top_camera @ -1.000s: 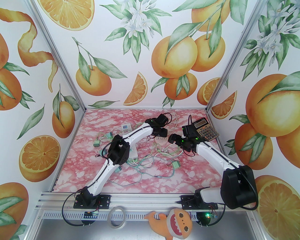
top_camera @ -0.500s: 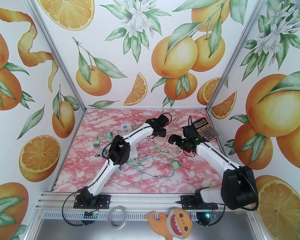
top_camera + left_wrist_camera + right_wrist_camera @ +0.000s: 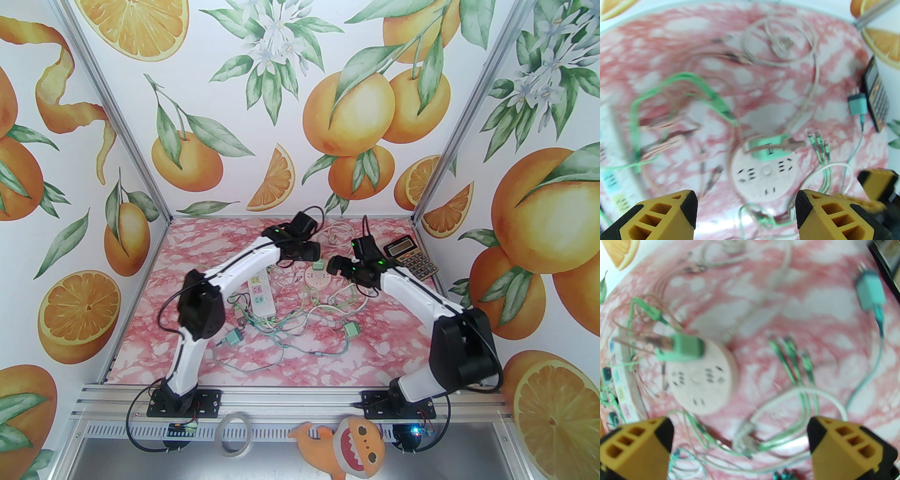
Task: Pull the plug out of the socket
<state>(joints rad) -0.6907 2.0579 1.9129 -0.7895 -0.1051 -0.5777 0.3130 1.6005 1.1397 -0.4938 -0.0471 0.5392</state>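
Orange-print walls all round, and a pink marbled desk point(image 3: 384, 356) strewn with cables point(image 3: 300, 328). A white power strip point(image 3: 260, 296) lies left of centre, and the round white socket point(image 3: 318, 280) sits mid-desk. The left tool point(image 3: 747, 204) hovers above it, fingers apart, holding nothing. The right tool point(image 3: 740, 434) is spread wide, empty too. The green plug point(image 3: 771, 150) stands in the socket's far edge.

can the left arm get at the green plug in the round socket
Probably yes: the left gripper is open, with the green plug just ahead; only a thin cable crosses it.
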